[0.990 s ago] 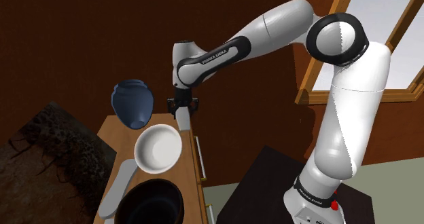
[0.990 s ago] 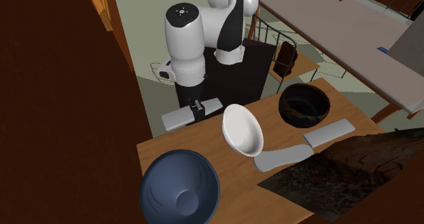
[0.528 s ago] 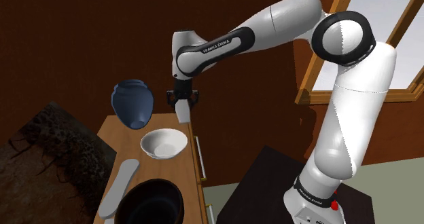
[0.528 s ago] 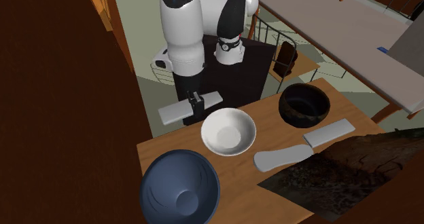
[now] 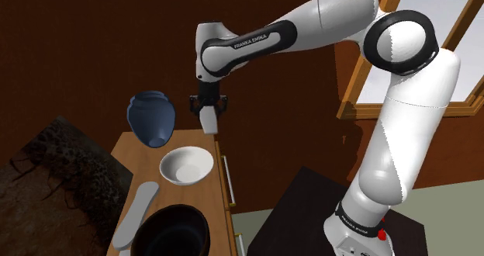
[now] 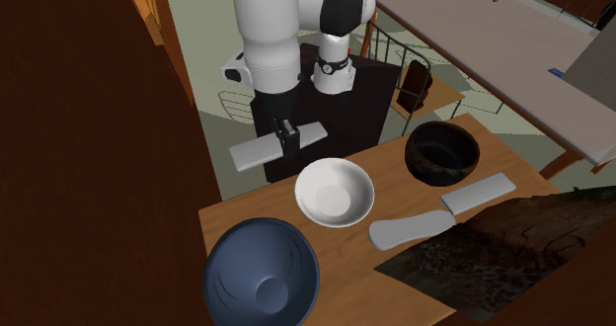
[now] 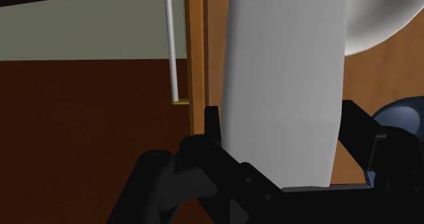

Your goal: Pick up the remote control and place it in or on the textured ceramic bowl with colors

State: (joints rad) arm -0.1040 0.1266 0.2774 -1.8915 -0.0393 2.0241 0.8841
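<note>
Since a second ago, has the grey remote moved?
Yes. In the shoulder view the remote has risen, further above the table edge.

"FRANKA EMIKA" – white lettering on the arm's dark forearm band (image 5: 253,41) – nothing else legible.

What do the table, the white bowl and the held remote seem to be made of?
Table: wood, brown with visible grain. White bowl: plain matte white, material unclear. Remote: flat plain grey slab, no buttons drawn; material cannot be told.
</note>
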